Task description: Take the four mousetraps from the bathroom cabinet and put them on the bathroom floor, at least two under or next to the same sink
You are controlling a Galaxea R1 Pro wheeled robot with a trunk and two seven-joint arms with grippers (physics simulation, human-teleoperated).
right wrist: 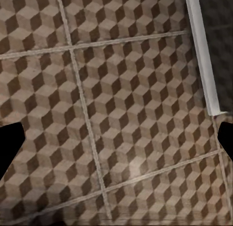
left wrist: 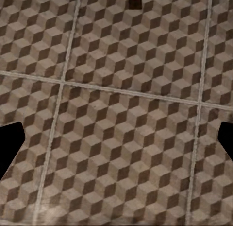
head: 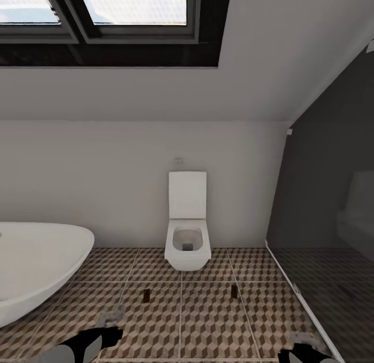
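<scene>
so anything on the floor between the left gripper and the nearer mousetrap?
Nothing visible. In the head view, only bare tile of the bathroom floor lies between the left gripper and the mousetrap ahead of it. A second mousetrap lies further right.

Light: soft, even daylight from the dark-framed skylight window [head: 98, 14] at 11 o'clock.
Shadows: faint.
Sharpness: renders slightly blurry, wrist views coarsest.

Sloped white ceiling with a dark-framed skylight [head: 104, 14], daylight beyond. Plain white rear wall [head: 104, 181]. White wall-hung toilet [head: 187, 238], lid raised, against that wall. White oval bathtub [head: 31, 264] at left. Dark glass partition [head: 327, 222] at right, pale frame at its base. Cube-patterned tile floor [head: 208, 311], pale grout.
</scene>
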